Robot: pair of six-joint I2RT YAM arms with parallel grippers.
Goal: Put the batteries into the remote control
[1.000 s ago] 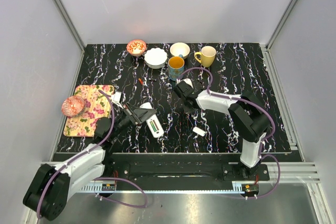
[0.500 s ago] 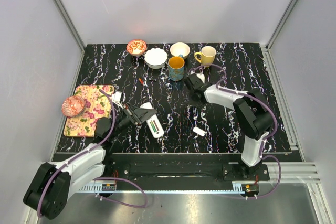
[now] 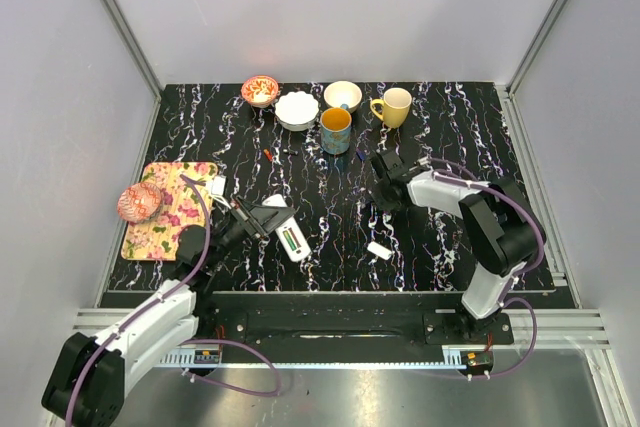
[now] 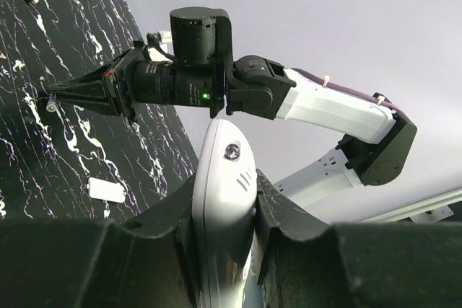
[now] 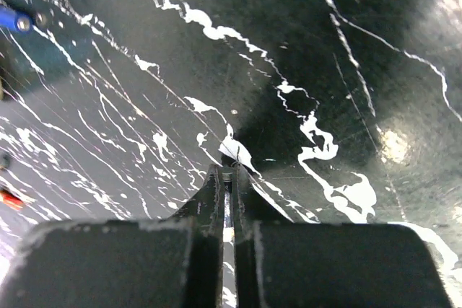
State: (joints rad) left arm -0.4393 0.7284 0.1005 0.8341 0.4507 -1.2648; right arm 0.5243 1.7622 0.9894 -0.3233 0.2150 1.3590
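Slight rightward travel is seen in the right gripper (image 5: 227, 178), which has been carried away from the blue mug (image 3: 335, 130). Its fingers are pressed to a narrow slit, and whether anything thin is pinched there cannot be told. One remote control (image 3: 288, 235) is clamped through its thickness by the left gripper (image 4: 225, 196), slot face up, its long axis running far-left to near-right. It lies left of the right gripper, well apart. One small white chip (image 3: 378, 249) is counted, and three slender pieces (image 3: 270, 154) farther back, possibly batteries.
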